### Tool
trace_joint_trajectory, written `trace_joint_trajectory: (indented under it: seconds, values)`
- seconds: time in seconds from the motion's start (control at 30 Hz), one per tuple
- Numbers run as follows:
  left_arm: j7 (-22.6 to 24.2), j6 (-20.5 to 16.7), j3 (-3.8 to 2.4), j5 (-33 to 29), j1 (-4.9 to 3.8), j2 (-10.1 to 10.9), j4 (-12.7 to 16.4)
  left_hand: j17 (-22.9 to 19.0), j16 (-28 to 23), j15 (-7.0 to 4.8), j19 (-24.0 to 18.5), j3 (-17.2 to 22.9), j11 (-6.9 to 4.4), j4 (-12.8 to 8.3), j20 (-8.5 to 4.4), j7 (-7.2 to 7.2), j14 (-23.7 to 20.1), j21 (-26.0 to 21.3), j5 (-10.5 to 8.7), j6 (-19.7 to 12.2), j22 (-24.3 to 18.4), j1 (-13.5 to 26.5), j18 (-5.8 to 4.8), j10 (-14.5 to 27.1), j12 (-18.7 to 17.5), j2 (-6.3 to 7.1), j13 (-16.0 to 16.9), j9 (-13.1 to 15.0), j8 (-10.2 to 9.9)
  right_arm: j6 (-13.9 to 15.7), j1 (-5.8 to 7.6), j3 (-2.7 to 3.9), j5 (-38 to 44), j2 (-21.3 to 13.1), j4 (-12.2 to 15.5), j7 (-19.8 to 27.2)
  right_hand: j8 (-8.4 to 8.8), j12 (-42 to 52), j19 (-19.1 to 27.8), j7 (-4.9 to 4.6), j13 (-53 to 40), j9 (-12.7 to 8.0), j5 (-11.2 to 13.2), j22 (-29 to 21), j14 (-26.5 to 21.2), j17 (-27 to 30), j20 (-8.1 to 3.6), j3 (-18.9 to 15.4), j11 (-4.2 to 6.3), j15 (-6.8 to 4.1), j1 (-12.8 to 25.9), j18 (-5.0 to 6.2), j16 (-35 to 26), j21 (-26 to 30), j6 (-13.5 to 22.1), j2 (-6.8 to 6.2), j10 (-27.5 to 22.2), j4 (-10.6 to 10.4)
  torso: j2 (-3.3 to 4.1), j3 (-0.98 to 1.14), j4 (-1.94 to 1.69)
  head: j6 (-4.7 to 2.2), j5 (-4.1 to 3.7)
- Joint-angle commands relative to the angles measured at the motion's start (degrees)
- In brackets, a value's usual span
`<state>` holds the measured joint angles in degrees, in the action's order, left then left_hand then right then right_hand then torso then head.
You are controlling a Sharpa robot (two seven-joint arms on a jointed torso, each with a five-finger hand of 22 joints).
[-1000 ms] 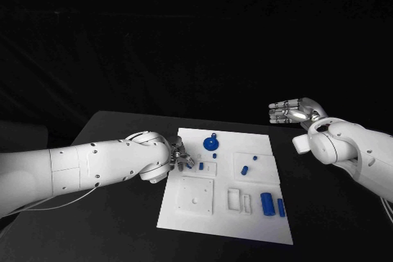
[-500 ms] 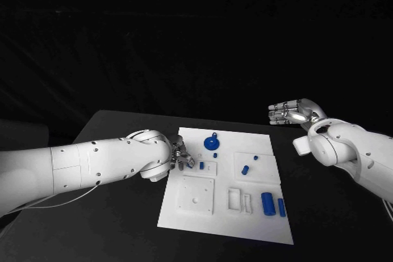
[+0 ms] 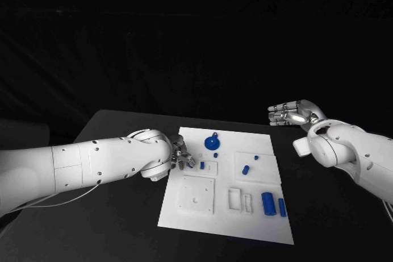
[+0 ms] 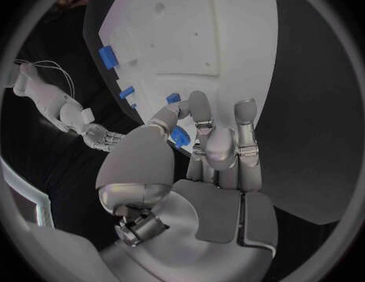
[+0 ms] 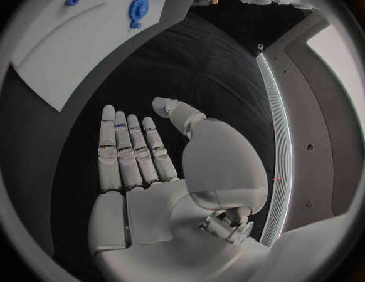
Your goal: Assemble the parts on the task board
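Currently the left hand (image 3: 182, 158) sits at the 9 o'clock edge of the task board (image 3: 233, 231), its fingers curled down over a small blue peg (image 3: 201, 165). From the left wrist, a small blue part (image 4: 179, 136) is pinched between the thumb and a finger (image 4: 199, 109) just above the white plate (image 4: 198, 37); whether this is the same peg I cannot tell.

Toward 12 o'clock on the board lies a round blue gear (image 3: 211, 142), with a tiny blue peg (image 3: 215, 155) just below it. A short blue cylinder (image 3: 245, 170) stands near the board's centre, and another small blue piece (image 3: 255, 157) lies at about 1 o'clock from it. Toward 4 o'clock, 2 longer blue pieces lie side by side: a thick blue bar (image 3: 267, 202) and a thinner blue bar (image 3: 281, 207).

The right hand (image 3: 291, 112) hovers well off the board at 2 o'clock, above the black table (image 3: 115, 228). Its fingers (image 5: 128, 150) are stretched out and together, the palm bare, holding nothing.
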<state>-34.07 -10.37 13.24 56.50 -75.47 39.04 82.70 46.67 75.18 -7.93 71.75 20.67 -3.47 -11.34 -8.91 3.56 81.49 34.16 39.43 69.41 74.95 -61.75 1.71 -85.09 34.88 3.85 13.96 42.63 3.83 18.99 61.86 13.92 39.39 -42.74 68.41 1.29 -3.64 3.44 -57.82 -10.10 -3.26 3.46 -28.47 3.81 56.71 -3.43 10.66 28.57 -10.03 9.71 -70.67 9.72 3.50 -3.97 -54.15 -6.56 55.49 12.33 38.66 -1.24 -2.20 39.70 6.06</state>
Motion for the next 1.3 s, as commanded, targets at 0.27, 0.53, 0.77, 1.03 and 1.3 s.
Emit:
trace_joint_trajectory:
  seconds: [0.27,0.53,0.77,1.03,1.3]
  values:
    - [-1.12,2.61,0.58,-0.74,0.74,0.09,0.08,0.16,0.3,0.12,-0.09,0.38,-1.33,-0.24,0.22,-5.82,0.44,0.41,-0.1,10.66,1.07,-0.14,-0.28,-1.79,0.37,-1.41,0.17,0.36,0.28,-2.58,-0.36,0.02,2.49,0.26,-0.38,1.09,0.3,-0.26,1.02,-0.01,0.1,-0.12,-2.29,-0.07,-1.84,0.09,0.14,-5.01,-0.08,0.06,-0.99,0.29,-0.15,-0.16,1.28,-0.06,-1.68,-0.58,0.01,0.01,0.01,0.11,0.08]
    - [-1.29,3.33,0.58,-1.7,0.73,0.23,0.13,0.71,0.87,0.1,-0.13,0.39,-1.37,0.06,0.2,-5.97,0.5,0.57,-0.3,10.88,1.07,0.26,-0.34,-1.77,0.86,-1.85,0.48,1.33,0.31,-2.47,-0.46,0.02,3.22,0.34,-0.63,1.48,0.29,-0.26,0.92,-0.01,0.09,-0.11,-2.35,-0.07,-1.75,0.09,0.14,-4.82,-0.05,0.06,-1.39,0.37,-0.15,-0.18,1.05,-0.08,-1.45,-0.11,-0.03,-0.04,-0.05,0.16,0.03]
    - [-1.31,3.32,0.57,-2.11,0.73,0.06,-0.03,0.66,0.92,0.1,-0.16,0.41,-1.38,0.12,0.21,-5.99,0.45,0.6,-0.31,10.93,1.07,0.45,-0.33,-1.77,0.92,-1.93,0.52,1.53,0.3,-2.89,-0.5,0.02,4.01,0.45,-0.95,1.61,0.31,-0.25,1.06,-0.01,0.09,-0.13,-2.66,-0.07,-1.9,0.1,0.2,-5.65,-0.07,0.05,-1.1,0.35,-0.16,-0.12,1.37,-0.07,-1.59,-0.16,0.0,-0.05,-0.06,0.2,0.0]
    - [-1.91,4.44,0.57,-2.54,0.72,-0.57,-0.3,0.75,1.07,0.09,-0.17,0.55,-1.39,0.03,0.21,-6.0,0.47,0.65,-0.32,10.93,1.06,0.45,-0.31,-1.77,0.99,-2.06,0.57,1.86,0.28,-3.27,-0.57,0.02,4.63,0.81,-1.31,1.6,0.32,-0.26,1.1,-0.03,0.1,-0.13,-2.68,-0.07,-1.99,0.1,0.23,-6.12,-0.09,0.04,-1.32,0.36,-0.17,-0.15,1.48,0.06,-1.74,-0.16,0.0,-0.01,-0.06,0.25,0.29]
    - [-2.76,4.4,0.56,-2.6,0.7,-0.85,-0.8,0.93,1.35,0.14,-0.27,0.85,-1.39,-0.3,0.25,-6.02,0.43,0.82,-0.29,10.94,1.08,0.77,-0.32,-1.76,1.21,-2.3,0.7,2.34,0.26,-3.48,-0.65,0.01,4.76,0.95,-1.47,1.7,0.31,-0.26,1.18,0.0,0.1,-0.13,-3.94,-0.07,-2.09,0.1,0.29,-7.51,-0.09,0.04,-1.14,0.35,-0.17,-0.16,1.37,0.06,-1.86,-0.65,0.0,0.04,-0.01,0.08,0.46]
